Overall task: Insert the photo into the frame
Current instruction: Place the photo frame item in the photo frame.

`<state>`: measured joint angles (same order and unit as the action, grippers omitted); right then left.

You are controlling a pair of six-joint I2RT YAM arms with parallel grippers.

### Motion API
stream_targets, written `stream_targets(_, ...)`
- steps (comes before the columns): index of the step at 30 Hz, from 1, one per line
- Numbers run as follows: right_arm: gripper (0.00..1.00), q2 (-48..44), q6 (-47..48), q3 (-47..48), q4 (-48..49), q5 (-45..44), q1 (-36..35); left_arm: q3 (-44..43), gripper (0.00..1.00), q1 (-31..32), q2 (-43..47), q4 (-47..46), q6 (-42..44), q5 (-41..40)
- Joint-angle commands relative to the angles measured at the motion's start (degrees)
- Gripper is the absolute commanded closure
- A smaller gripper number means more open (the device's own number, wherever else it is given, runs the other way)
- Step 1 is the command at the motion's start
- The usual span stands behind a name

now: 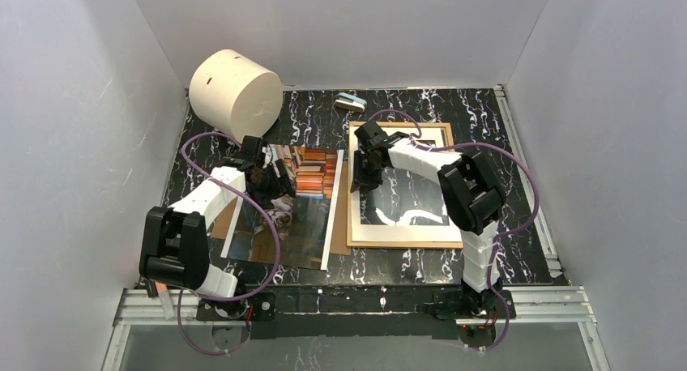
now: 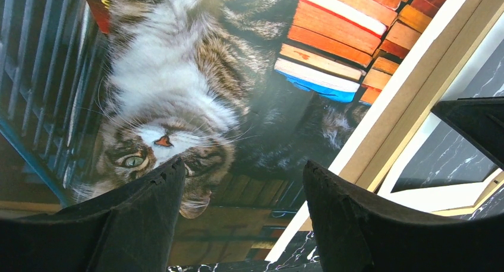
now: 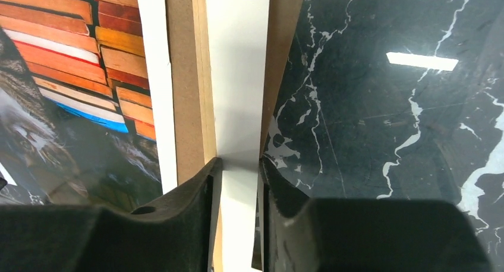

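Photo (image 1: 300, 225) lies flat and face up on the surface (image 1: 502, 225), just left of the frame (image 1: 405, 244). Not in yet. A brown board (image 1: 339, 225) shows past its right edge, between it and the frame.

Left claw (image 2: 242, 167) is spread wide over the cat's face, nothing between the fingers. My read: it's there to pin the print so it can't slide. Can't tell if the tips touch.

Right claw (image 3: 241, 162) is at the frame's left edge, fingers a slit apart over the white strip (image 3: 238, 94) running along it. Can't tell if it's pinching anything or just pressing down. Guess: it's working that edge to lift a layer and open a way in for the photo.

Frame lies flat, marble showing in its window. Risk: thin stacked sheets, easy to catch the wrong layer.
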<state>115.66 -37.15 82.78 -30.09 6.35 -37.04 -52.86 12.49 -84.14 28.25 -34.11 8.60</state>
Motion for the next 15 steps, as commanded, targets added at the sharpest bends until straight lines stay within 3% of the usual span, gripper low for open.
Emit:
stream_targets(1,0.68,-2.38,-1.74,-0.96,-0.63,-3.79,-0.23,-0.42,0.3,-0.1,0.05,0.31,0.09,0.42)
stream_targets(6,0.79,-4.33,-3.55,-3.95,1.19,-3.76,-0.06,-0.66,0.3,-0.1,-0.57,0.31,0.25,0.51)
stream_targets(15,0.86,-6.07,-7.01,-7.73,3.45,-4.48,0.72,-0.93,0.3,-0.1,-0.7,0.38,0.56,0.56)
